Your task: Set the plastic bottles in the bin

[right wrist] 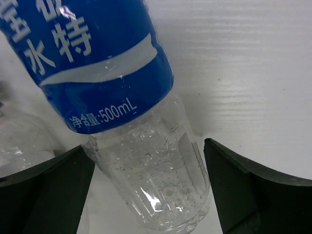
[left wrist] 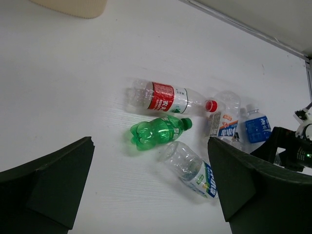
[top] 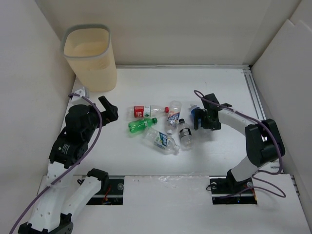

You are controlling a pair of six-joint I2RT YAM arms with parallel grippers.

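Your right gripper (top: 197,118) sat low over the table (top: 146,83), jaws spread to either side of the blue-label bottle (right wrist: 97,63); whether the pads touched it, you couldn't tell. Your left gripper (top: 110,108) hung wide open and empty near the green bottle (top: 140,125) and red-label bottle (top: 145,111). All six lay mid-table, well apart from the bin (top: 92,73) in the far left corner

L arm (top: 65,146), R arm (top: 261,141): white links, blk motor joints, purple cables looping alongside.
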